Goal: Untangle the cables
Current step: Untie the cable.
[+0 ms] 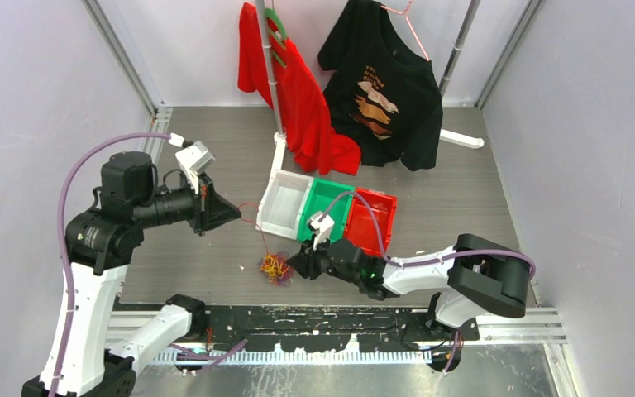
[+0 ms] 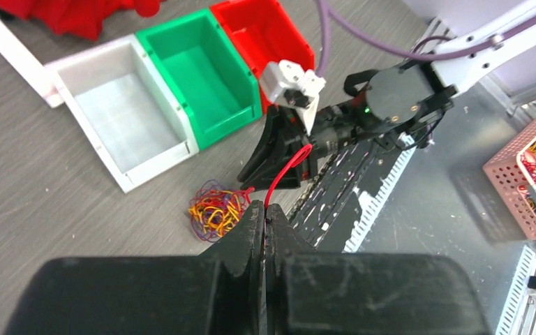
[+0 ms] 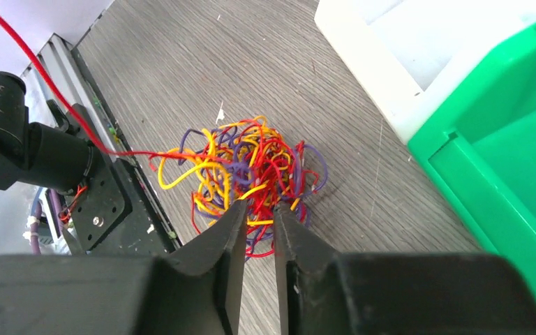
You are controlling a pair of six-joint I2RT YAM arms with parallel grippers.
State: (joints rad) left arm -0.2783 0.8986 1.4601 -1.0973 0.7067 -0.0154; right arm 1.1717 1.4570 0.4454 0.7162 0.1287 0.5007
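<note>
Off to the left of the tangle (image 3: 248, 164), the left gripper (image 2: 268, 218) is raised above the table (image 1: 198, 273). Its jaws are pressed shut on one red cable (image 2: 284, 171), which runs from the fingertips down into the left side of the tangle. That knot of red, yellow and purple cables lies on the table near the front edge.

Just right of the tangle the right gripper (image 3: 259, 209) sits low, with its tips at the near edge of the knot. Only a thin slit shows between its jaws. Strands cross in front of it, and I cannot tell whether it is pinching any of them.

It looks to me as if one strand is being drawn out while the bundle is kept in place. The next move probably calls for a slow pull up and to the left, away from the tangle, with the right side anchoring the bundle. If the red cable is looped through the others, the whole knot may lift with it.

Behind and to the right of the tangle stand a white bin (image 1: 285, 201), a green bin (image 1: 327, 208) and a red bin (image 1: 370, 222). They are close enough to crowd a sideways pull. Farther back hang a red shirt (image 1: 302, 107) and a black shirt (image 1: 393, 91). Well to the right of the tangle, off the table, a pink basket (image 2: 513, 199) holds more cables.
</note>
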